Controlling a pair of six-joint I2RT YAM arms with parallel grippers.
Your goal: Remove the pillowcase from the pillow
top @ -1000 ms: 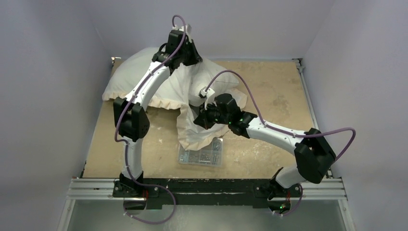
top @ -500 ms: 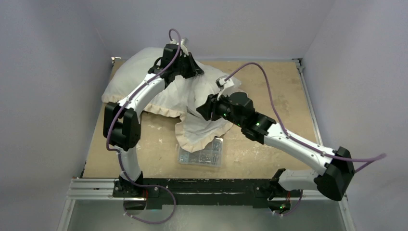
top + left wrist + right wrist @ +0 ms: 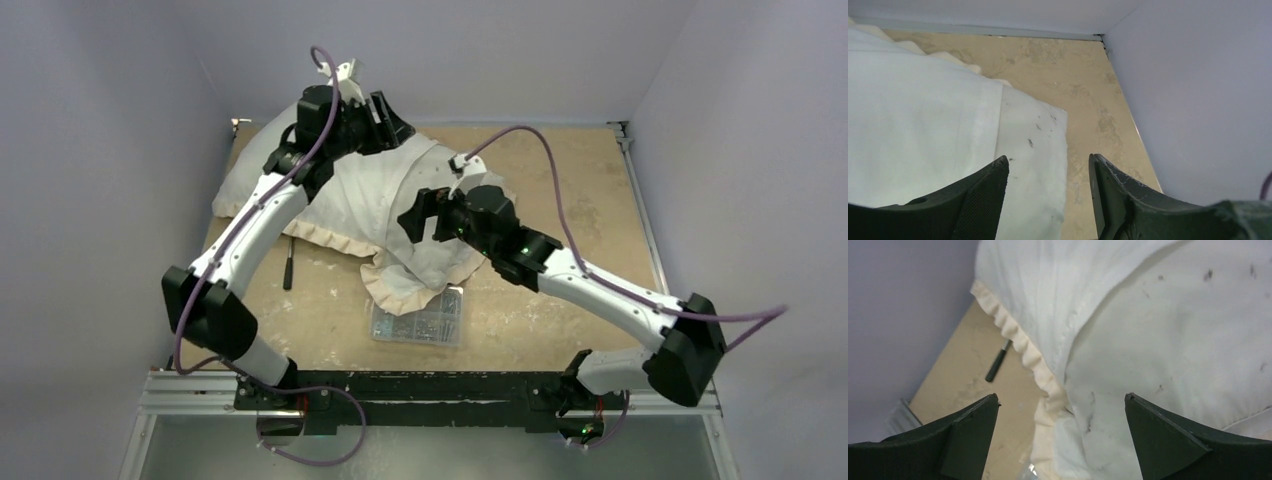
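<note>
Left pincer part spread, empty, hovering over pillow corner; pillowcase just left of it. Right pincer spread wide, empty, above pillowcase's frilled edge. Likely both freed for fresh grip. Pillowcase cream-white, limp, creased, partly off; pillow smudged, partly bared.

Left arm reaches far, left tool jaws parted; right arm stretched inward, right tool spread wide
</note>
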